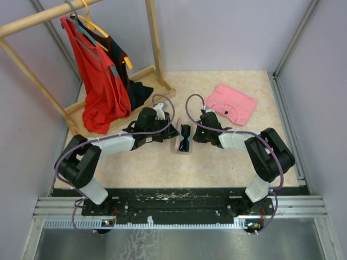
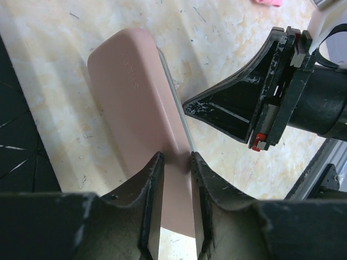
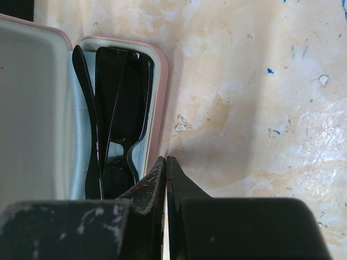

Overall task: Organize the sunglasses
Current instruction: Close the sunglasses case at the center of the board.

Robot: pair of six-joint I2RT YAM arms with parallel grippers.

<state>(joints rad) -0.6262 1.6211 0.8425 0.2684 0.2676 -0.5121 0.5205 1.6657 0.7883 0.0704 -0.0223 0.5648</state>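
The black-framed sunglasses (image 1: 185,138) lie folded inside the open pink case (image 1: 183,152) at the table's middle; in the right wrist view they (image 3: 116,116) fill the case's tray (image 3: 158,92). My left gripper (image 1: 172,131) is closing on the case's raised lid (image 2: 135,97), its jaws around the lid's edge (image 2: 173,162). My right gripper (image 1: 194,135) is shut and empty, its tips (image 3: 166,161) against the tray's right rim. It also shows in the left wrist view (image 2: 217,108), just right of the lid. The reddish-brown pair is out of view.
A wooden clothes rack (image 1: 154,38) with red (image 1: 100,81) and black garments stands at the back left. A folded pink garment (image 1: 232,103) lies at the back right. A dark object (image 2: 16,141) sits at the left edge of the left wrist view.
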